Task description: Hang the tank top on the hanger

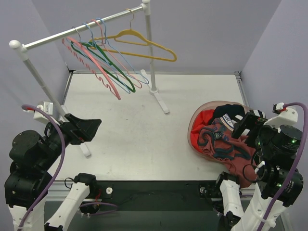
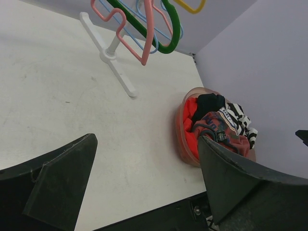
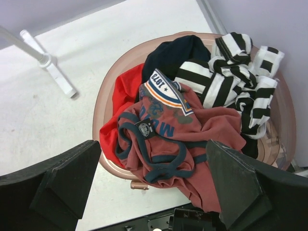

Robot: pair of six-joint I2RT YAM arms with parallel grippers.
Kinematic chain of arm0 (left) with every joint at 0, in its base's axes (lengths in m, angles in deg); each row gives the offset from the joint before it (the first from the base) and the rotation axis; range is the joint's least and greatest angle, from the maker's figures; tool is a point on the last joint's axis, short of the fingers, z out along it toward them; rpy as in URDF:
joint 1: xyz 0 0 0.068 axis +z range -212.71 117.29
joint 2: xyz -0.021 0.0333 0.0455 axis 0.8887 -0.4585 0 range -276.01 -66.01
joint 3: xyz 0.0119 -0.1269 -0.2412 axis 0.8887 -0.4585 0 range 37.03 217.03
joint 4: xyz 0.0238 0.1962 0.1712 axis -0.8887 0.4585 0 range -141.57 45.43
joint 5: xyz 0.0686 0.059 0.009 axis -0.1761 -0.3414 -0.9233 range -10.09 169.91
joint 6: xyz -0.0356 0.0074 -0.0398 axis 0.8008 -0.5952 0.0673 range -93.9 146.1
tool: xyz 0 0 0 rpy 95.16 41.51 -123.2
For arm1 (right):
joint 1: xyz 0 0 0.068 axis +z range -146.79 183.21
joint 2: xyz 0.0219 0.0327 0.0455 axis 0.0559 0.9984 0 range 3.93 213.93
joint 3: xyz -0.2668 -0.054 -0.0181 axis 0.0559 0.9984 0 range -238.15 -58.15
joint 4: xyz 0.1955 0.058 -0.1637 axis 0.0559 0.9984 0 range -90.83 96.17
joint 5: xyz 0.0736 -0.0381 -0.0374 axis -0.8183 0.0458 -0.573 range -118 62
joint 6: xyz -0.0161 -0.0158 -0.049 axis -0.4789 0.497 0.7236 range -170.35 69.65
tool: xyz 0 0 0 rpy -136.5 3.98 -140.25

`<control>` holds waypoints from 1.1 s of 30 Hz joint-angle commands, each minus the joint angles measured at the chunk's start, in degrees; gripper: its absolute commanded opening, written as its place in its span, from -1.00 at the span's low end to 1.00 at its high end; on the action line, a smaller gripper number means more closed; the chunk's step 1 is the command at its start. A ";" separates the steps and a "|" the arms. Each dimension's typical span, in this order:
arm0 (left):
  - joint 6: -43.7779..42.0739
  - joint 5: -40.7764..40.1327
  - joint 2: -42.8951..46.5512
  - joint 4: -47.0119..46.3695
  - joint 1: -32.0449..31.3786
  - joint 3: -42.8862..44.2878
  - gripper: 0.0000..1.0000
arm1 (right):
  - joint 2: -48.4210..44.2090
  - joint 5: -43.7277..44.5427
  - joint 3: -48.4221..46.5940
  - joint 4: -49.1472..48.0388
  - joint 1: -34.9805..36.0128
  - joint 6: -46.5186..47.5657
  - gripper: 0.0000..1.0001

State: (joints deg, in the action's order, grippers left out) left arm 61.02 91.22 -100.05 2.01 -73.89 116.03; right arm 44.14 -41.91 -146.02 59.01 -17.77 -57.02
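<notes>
The rust-red tank top (image 1: pixel 225 147) with dark trim lies crumpled on top of a heap of clothes in a basket at the right, spilling over the near rim (image 3: pixel 202 130). My right gripper (image 1: pixel 248 126) hovers well above it, open, with nothing between its fingers (image 3: pixel 153 144). The yellow hanger (image 1: pixel 139 41) hangs by its hook at the right end of the rail at the back, and its lower edge shows in the left wrist view (image 2: pixel 190 6). My left gripper (image 1: pixel 89 129) stands open and bare over the table at the left (image 2: pixel 146 139).
The pinkish basket (image 1: pixel 192 122) also holds a bright red garment (image 3: pixel 120 96), a black-and-white striped one (image 3: pixel 240 82) and a dark one (image 3: pixel 173 55). Pink (image 1: pixel 96 67), green and blue hangers share the rail. The rack's feet (image 1: pixel 159 98) rest on the table.
</notes>
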 commanded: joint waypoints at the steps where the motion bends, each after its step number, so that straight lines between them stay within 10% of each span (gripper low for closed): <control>1: 0.59 1.34 -0.41 -1.11 0.11 1.42 0.95 | -1.36 -9.18 1.21 -0.25 -0.30 9.36 1.00; 10: 2.17 2.92 1.26 -2.43 0.11 -4.20 0.95 | 1.80 -32.49 3.23 12.39 -0.21 27.32 1.00; 25: 7.80 7.58 8.28 -3.75 0.11 -22.92 0.95 | 14.01 -16.50 18.08 11.80 -0.21 35.07 0.70; 33: 7.62 8.03 9.34 -5.59 0.19 -28.02 0.95 | 26.05 -13.95 8.61 5.73 0.14 34.28 0.51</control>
State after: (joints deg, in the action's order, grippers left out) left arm 68.21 98.13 -91.35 0.68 -73.89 88.95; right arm 64.33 -57.67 -130.87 68.29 -17.77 -22.82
